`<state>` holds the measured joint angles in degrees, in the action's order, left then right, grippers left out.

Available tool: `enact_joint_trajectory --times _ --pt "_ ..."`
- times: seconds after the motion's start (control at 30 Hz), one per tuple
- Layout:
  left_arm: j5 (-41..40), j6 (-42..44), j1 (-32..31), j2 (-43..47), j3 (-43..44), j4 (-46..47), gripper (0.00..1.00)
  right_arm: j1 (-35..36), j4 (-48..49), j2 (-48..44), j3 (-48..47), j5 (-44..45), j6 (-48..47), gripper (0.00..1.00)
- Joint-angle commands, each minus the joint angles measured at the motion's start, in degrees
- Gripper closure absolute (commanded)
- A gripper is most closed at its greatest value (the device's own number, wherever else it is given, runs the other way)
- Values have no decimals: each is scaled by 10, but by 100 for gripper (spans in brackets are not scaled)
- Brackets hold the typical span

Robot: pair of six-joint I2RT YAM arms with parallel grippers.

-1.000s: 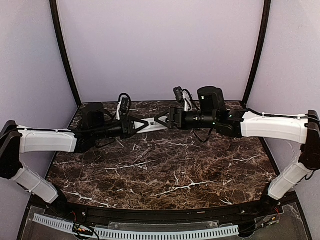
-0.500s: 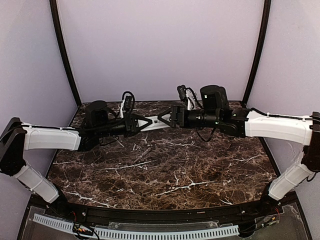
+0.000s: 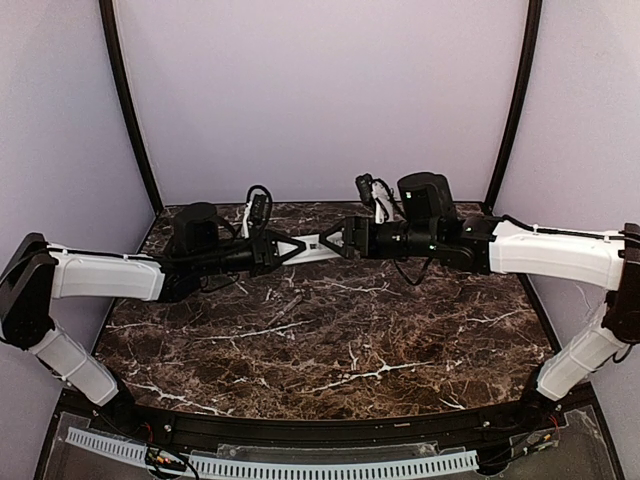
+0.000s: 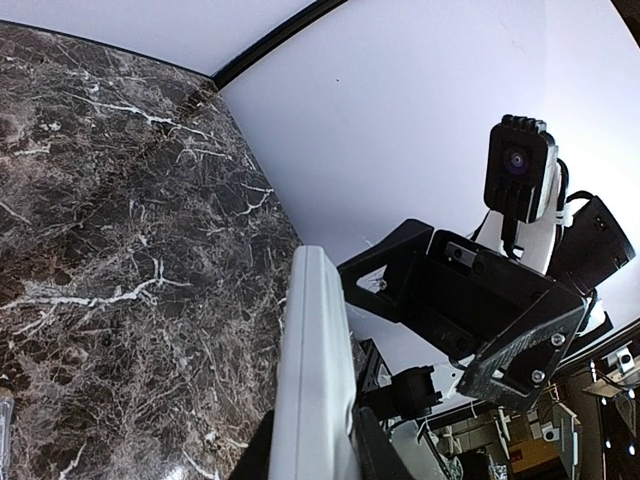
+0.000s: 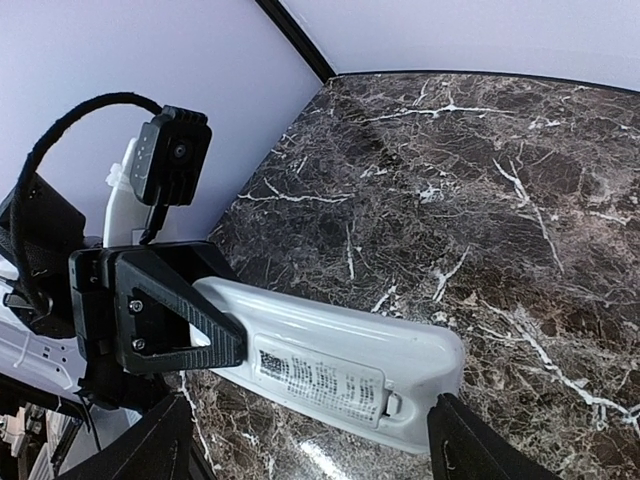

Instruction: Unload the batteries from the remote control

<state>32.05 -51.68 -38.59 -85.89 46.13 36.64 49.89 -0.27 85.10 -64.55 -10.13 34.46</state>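
Observation:
The remote control is held above the table with its back toward the right wrist camera. A labelled battery cover with a small latch is in place on it, so the batteries are hidden. My left gripper is shut on the remote control, seen edge-on there. My right gripper is open, its two dark fingers standing on either side of the remote's free end. From above, the left gripper and right gripper meet at the remote control near the back of the table.
The dark marble table lies below both arms. Lilac walls close in the back and sides, with black posts at the corners. The near black rail runs along the front edge.
Both arms have shifted slightly to the right, the remote going with the left gripper. Neither gripper has opened or shut.

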Motion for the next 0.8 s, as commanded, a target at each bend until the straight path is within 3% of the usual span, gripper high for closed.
enact_joint_trajectory --times 0.0,0.77 --pt "21 1 -8 3 32 42 100 2 -11 18 -14 5 -7 20" --pt "-15 27 -18 -11 48 1 100 2 0 14 -15 -13 -6 20"
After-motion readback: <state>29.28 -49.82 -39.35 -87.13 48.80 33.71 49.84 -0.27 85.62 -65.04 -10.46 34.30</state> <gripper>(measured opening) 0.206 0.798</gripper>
